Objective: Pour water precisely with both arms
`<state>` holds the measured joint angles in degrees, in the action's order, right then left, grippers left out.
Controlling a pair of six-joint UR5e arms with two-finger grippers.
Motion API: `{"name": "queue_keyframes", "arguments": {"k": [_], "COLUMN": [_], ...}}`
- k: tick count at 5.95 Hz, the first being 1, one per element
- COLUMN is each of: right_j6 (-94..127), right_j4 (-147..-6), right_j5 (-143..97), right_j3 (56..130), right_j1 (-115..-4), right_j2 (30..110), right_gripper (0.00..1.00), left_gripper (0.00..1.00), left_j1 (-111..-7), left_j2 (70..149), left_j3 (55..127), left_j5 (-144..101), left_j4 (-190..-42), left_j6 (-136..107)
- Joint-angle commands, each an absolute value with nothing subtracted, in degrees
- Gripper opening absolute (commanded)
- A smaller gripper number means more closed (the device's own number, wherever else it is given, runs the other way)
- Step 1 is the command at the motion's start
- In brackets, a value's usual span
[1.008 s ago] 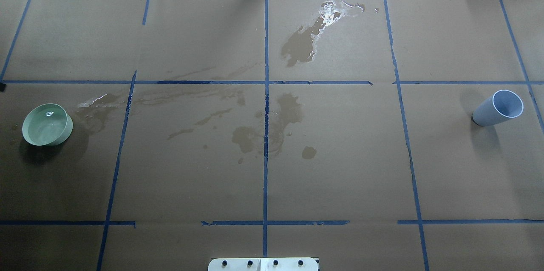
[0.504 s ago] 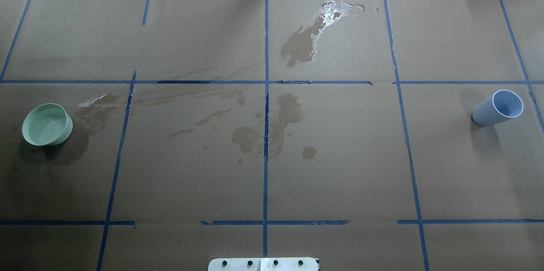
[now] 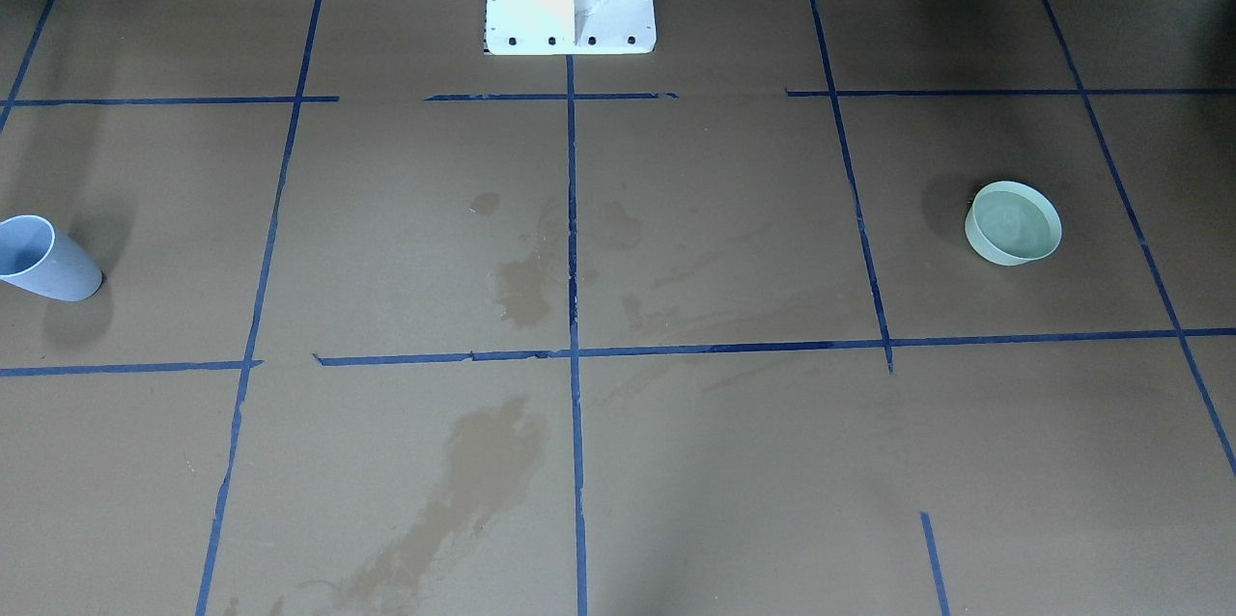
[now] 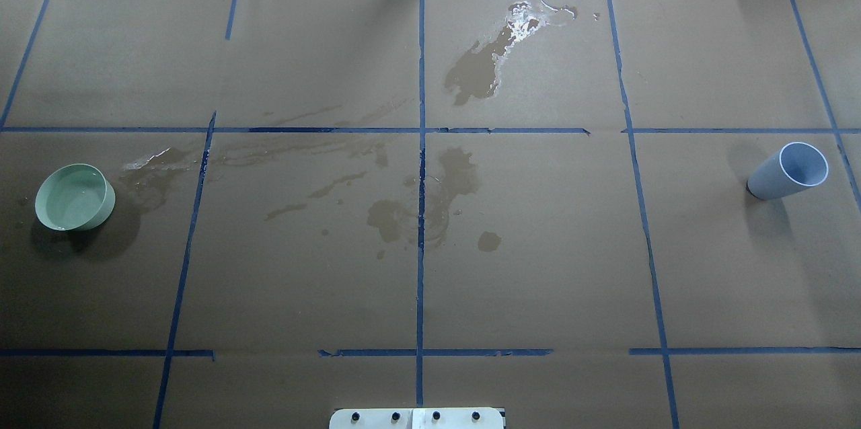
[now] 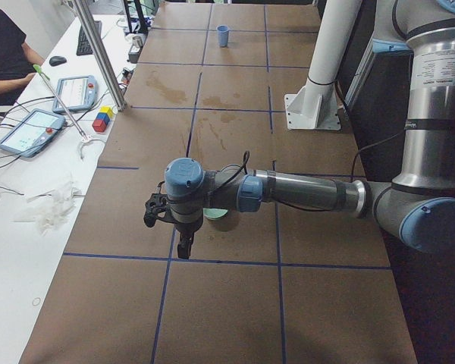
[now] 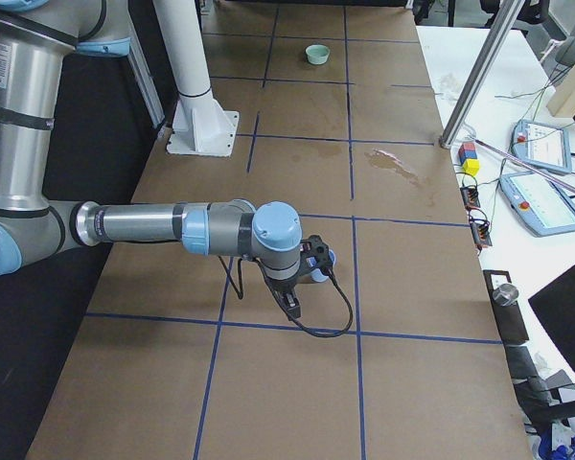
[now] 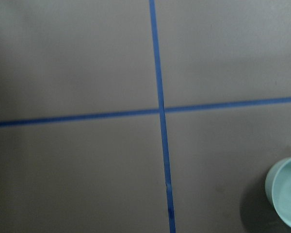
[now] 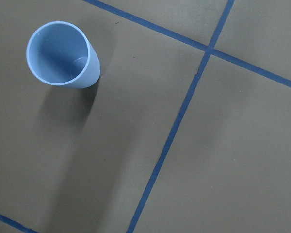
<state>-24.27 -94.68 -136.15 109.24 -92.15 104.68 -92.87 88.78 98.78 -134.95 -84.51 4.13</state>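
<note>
Brown paper table — water in green bowl, near left fingers.

Green bowl, blue cup, well apart

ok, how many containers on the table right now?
2. Green bowl at the robot's far left, water in it; blue cup at the far right, standing upright. Nothing else seems hidden.
</note>
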Motion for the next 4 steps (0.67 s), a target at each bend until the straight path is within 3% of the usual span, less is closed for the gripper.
{"name": "queue_keyframes", "arguments": {"k": [1, 3, 4], "right_j6": [-22.4, -18.2, -11.2], "right_j4": [-94.7, -94.3, -94.2], "right_j5": [-136.2, -136.4, -136.2], "right_j3": [109.2, 109.1, 109.2], "right_j1": [-91.8, -89.9, -86.3], "right_j2": [104.8, 104.7, 104.0], "right_gripper": [1.0, 1.0, 1.0], "left_gripper": [1.0, 1.0, 1.0], "left_j1": [-93.2, -93.2, -93.0], "left_j2": [87.8, 83.8, 81.8], "left_j3": [101.1, 102.2, 107.1], "left_j5": [-135.2, -135.3, -135.2], "left_j4": [-78.3, -77.6, -77.1], "left_j6": [4.9, 5.3, 5.0]}}
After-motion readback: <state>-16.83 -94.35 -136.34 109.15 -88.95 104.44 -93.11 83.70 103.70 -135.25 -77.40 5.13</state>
